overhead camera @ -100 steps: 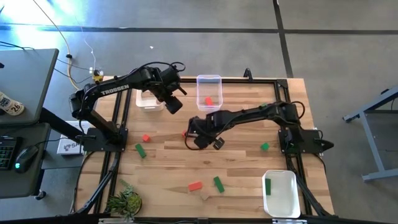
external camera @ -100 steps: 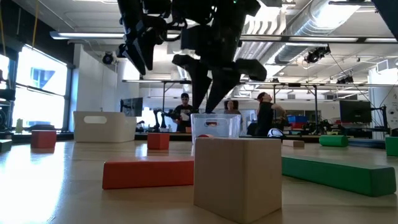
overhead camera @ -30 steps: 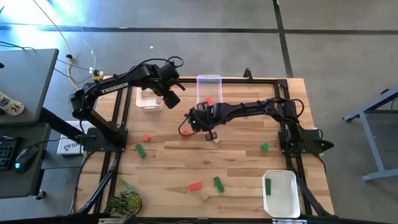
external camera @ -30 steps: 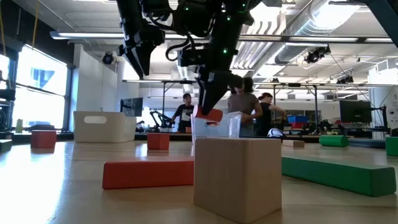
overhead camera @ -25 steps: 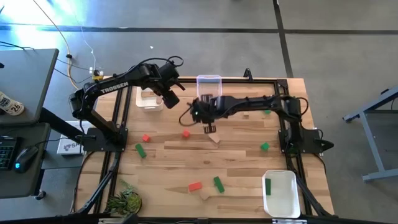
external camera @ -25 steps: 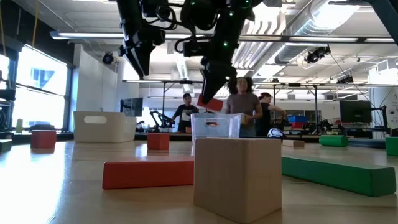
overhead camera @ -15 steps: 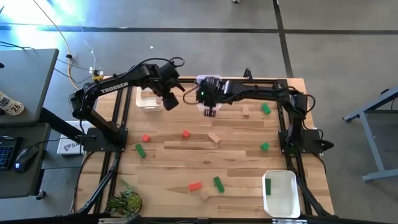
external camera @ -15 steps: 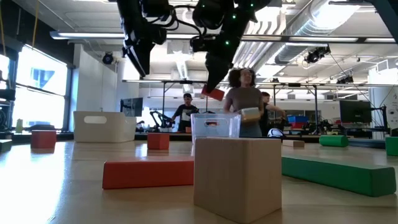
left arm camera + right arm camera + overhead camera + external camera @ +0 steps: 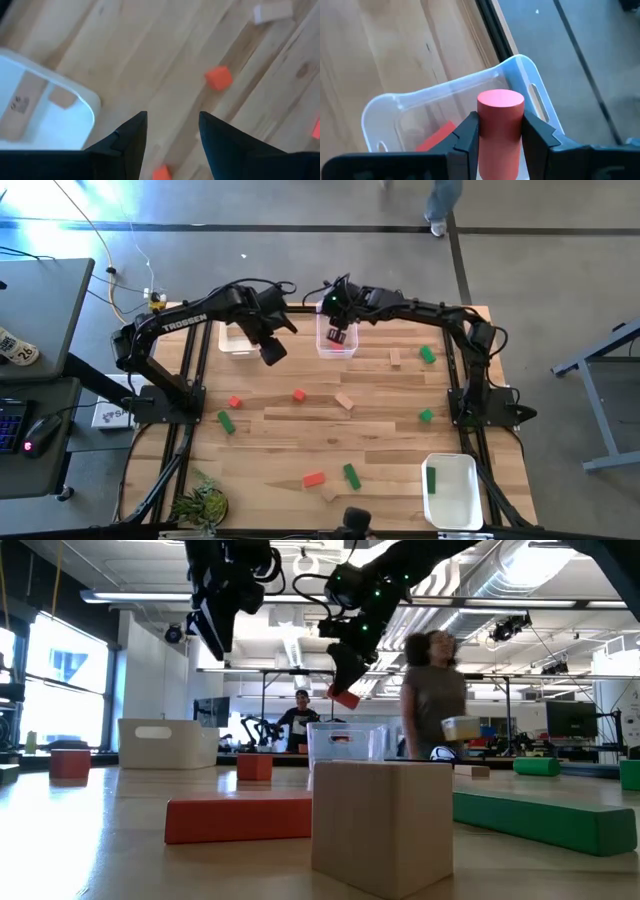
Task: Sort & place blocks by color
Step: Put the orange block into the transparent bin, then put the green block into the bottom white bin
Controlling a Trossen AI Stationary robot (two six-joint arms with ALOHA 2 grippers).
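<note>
My right gripper (image 9: 338, 336) hangs over the clear bin (image 9: 336, 315) at the table's far edge, shut on a red round block (image 9: 500, 107). One red block (image 9: 434, 139) lies in that bin. My left gripper (image 9: 172, 117) is open, in the air beside the white bin (image 9: 226, 345), which holds a pale wood block (image 9: 62, 97). Red (image 9: 299, 395), green (image 9: 227, 422) and wood (image 9: 344, 401) blocks lie flat on the table. In the low view the held block (image 9: 346, 698) hangs above the clear bin (image 9: 345, 743). My right gripper pinches the red round block by its curved sides (image 9: 485, 131) between the two fingers. The fingers (image 9: 466, 135) come from above, pointing down. The block is lifted clear, tilted, above the clear bin's opening, with its flat end (image 9: 500, 98) past the fingertips.
A second white bin (image 9: 450, 502) at the near right corner holds a green block (image 9: 431, 478). More blocks lie near the near edge (image 9: 314, 479) and to the right (image 9: 426, 416). A small plant (image 9: 203, 505) stands at the near left corner. A person (image 9: 435, 690) walks behind the table.
My right gripper, having closed on the red block, has swung from the table's middle toward the far edge and risen, ending above the clear bin. The block has gone with it, clear of the table. A person has crossed the room behind.
</note>
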